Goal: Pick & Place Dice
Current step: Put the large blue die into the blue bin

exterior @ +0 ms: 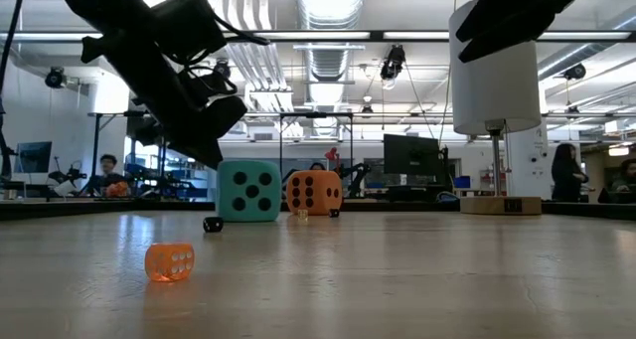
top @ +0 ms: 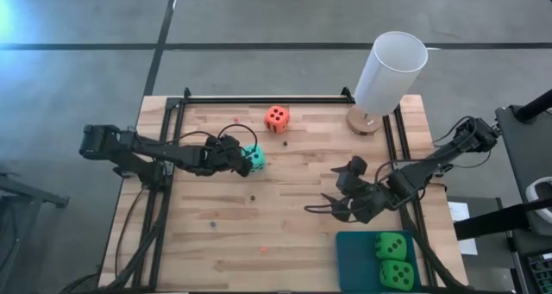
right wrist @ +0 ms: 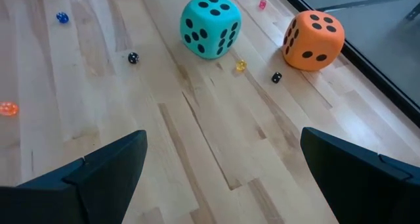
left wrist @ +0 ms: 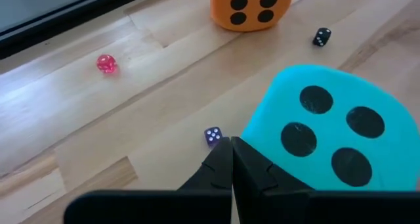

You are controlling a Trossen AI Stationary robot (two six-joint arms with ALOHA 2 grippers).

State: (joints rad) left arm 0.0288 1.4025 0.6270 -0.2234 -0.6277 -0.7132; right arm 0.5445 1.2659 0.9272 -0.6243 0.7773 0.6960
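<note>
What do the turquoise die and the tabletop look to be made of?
The turquoise die looks like soft foam with a matte skin: rounded corners, no glare, flat printed dark pips. The tabletop looks like butcher-block wood with a light satin finish: narrow jointed planks, visible grain, faint sheen.

turquoise die (left wrist: 328, 135) cut off by frame edge, tiny dice (top: 253, 197) unreadable

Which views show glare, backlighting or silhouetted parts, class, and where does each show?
High view: a bright glare patch in the top-left corner of the floor. Low view: ceiling lights backlight the scene, so the left arm is a dark silhouette above the turquoise die. Left wrist view: the left end effector shows only as a black shape beside that die.
</note>
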